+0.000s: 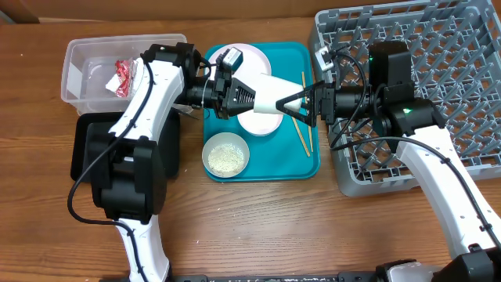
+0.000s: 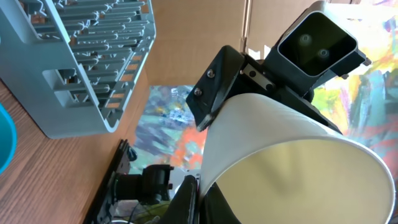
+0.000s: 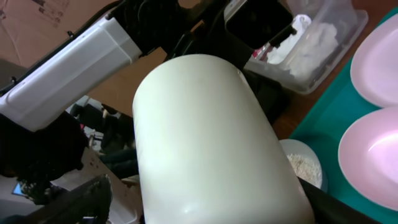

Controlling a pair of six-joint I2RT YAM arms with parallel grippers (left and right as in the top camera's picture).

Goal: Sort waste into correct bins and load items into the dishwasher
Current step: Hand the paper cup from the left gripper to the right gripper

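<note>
The small white cup hangs sideways above the teal tray, between both grippers. My left gripper is shut on its rim, one finger inside and one outside in the left wrist view. My right gripper is open and straddles the cup's closed end, with a gap at one finger in the right wrist view. The cup fills that view. Crumpled napkins and a red-and-white wrapper lie in the clear tub. Rice fills a white bowl. The plate, a second bowl and the chopsticks lie on the tray.
The teal tray lies mid-table. The grey dish rack stands at the right, under my right arm. The black tray lies at the left, mostly hidden by my left arm. The clear tub also shows in the right wrist view.
</note>
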